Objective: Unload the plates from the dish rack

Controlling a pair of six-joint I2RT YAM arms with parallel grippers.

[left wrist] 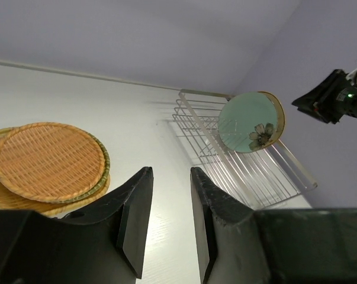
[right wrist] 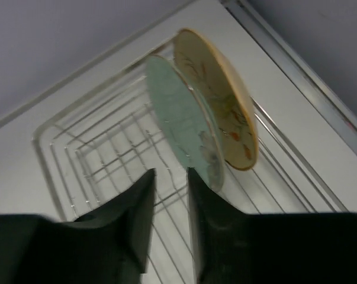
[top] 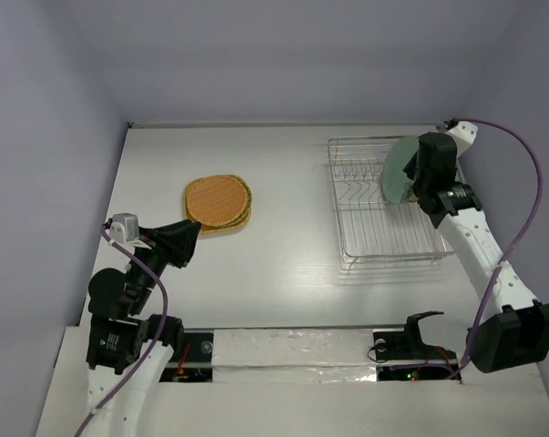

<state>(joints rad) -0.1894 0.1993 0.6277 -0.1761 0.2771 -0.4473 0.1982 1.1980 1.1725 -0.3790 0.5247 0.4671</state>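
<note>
The silver wire dish rack [top: 383, 228] stands at the right of the table. Two plates stand upright in it: a pale green plate [top: 399, 170] and, close behind it, a beige floral plate [right wrist: 216, 97]. Both also show in the left wrist view, green [left wrist: 249, 121] and beige rim [left wrist: 280, 118]. My right gripper [right wrist: 171, 171] is open and empty, hovering over the rack just in front of the green plate's [right wrist: 178, 118] edge. A stack of orange ribbed plates [top: 218, 202] lies flat at the table's centre left. My left gripper [left wrist: 169, 171] is open and empty, raised near the stack [left wrist: 48, 163].
The rack's [right wrist: 95, 154] left part holds only bare tines. Grey walls close the table at back and sides. The right arm [top: 479, 255] runs along the rack's right side. A purple cable [top: 520, 200] loops near the right wall.
</note>
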